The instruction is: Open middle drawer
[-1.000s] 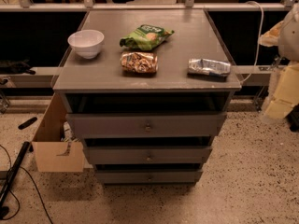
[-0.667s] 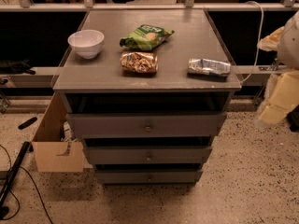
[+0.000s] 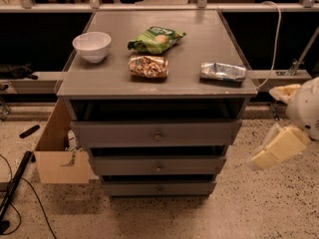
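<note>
While the gripper [image 3: 271, 153] hangs at the right side of the room, a little higher than the cabinet top, it is well apart from the grey cabinet [image 3: 154, 86] and touches nothing on it. From where I stand it is a pale, cream-coloured shape, and it is fully open and holds nothing. The middle drawer [image 3: 157, 166] sits in the front of the cabinet between the top drawer [image 3: 155, 133] and the bottom drawer [image 3: 158, 188], with a dark gap above its flat front and a small round knob [image 3: 158, 169] at its centre. On the cabinet top a white bowl [image 3: 92, 46] stands at the left, a green bag [image 3: 156, 38] lies near the middle toward the back, a brown snack bag [image 3: 148, 66] lies just in front of it, and a silver packet [image 3: 223, 71] lies at the right near the front edge. A cardboard box [image 3: 60, 158] stands on the floor against the cabinet's left side, and a white cable [image 3: 276, 39] loops down behind the right corner.
</note>
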Available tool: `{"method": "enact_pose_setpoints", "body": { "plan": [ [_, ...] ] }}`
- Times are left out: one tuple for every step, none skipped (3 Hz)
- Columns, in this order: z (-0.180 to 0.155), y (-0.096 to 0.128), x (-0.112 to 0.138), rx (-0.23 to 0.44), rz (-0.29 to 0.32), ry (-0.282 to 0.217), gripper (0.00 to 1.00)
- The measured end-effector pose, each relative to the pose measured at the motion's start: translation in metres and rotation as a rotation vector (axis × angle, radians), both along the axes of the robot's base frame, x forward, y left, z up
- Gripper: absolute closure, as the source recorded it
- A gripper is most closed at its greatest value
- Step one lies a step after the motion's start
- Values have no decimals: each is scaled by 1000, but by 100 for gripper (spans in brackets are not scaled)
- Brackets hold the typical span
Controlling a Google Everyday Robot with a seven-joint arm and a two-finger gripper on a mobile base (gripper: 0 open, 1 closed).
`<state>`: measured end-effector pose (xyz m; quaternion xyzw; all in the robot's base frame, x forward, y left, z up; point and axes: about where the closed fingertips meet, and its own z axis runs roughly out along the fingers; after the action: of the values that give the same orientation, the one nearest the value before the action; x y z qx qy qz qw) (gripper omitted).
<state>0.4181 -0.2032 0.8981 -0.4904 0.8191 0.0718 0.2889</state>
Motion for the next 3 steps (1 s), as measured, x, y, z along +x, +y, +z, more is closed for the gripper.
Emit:
{"method": "enact_pose_setpoints", "body": {
  "plan": [
    [-37,4,10,58,-3,-22,0],
    [-77,7,25,60,36,-19,0],
    [-77,7,25,60,36,-19,0]
  ]
}}
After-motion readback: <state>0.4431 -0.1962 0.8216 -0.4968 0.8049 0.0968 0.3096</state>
